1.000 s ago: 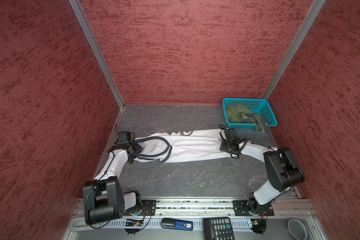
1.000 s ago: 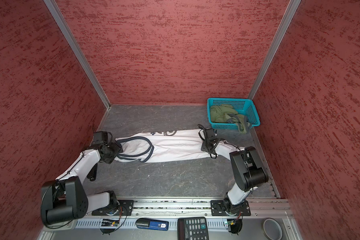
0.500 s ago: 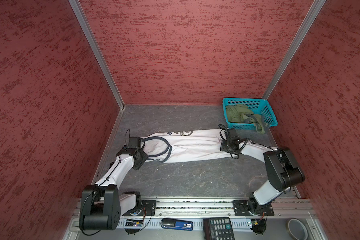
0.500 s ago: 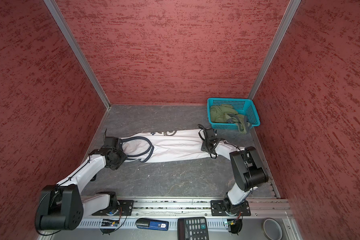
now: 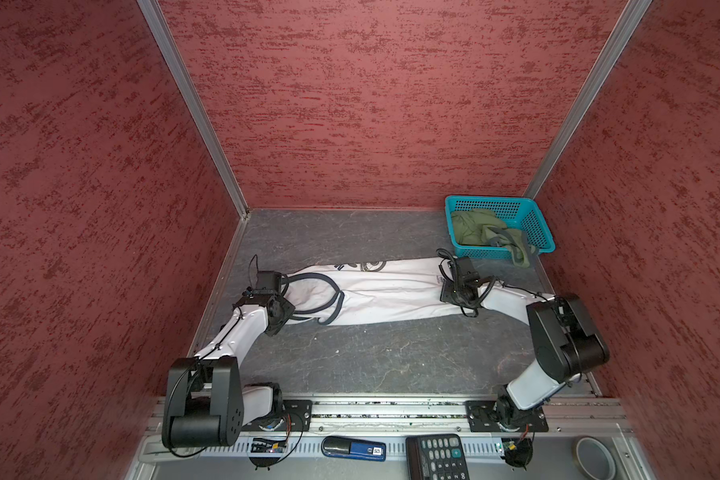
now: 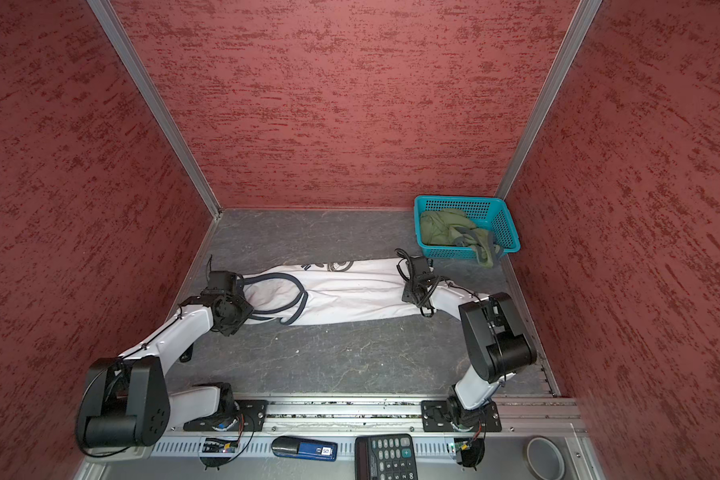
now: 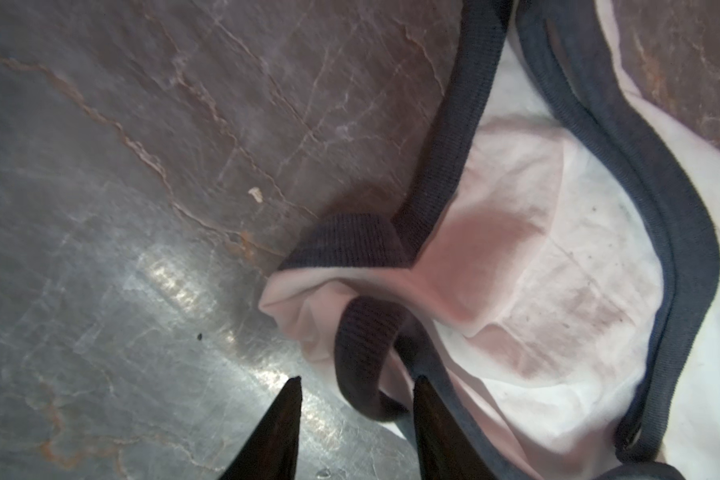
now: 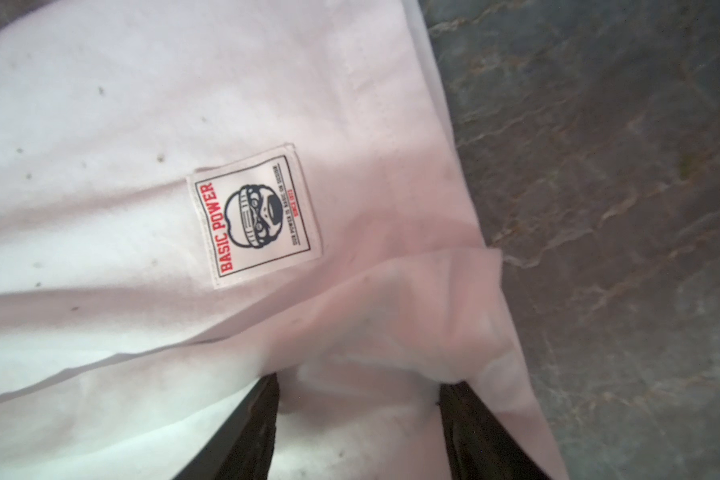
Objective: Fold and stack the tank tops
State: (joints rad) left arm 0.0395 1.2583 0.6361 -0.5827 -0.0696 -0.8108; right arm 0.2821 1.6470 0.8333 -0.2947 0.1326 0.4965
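Observation:
The white tank top (image 5: 391,291) (image 6: 350,291) lies stretched out across the grey table, with its navy-trimmed straps at the left. My left gripper (image 7: 357,380) stands over that strap end (image 5: 283,291). It is open, and a loop of navy strap (image 7: 362,353) lies between its fingers, clear of one of them. My right gripper (image 8: 358,386) is at the hem end (image 5: 454,286), part open, with white cloth bunched between its fingers near a sewn label (image 8: 254,216). The olive green tank top (image 5: 474,228) (image 6: 441,228) lies crumpled in the basket.
The teal basket (image 5: 491,201) stands in the back right corner, with olive cloth hanging over its front rim. Red walls close in three sides. On the front rail lie a blue device (image 5: 354,449), a calculator (image 5: 437,457) and a tape roll (image 5: 595,457).
My left arm has shifted slightly and come down a little over the strap end, and its jaws have narrowed around the strap loop. The right arm and the shirt have not moved.

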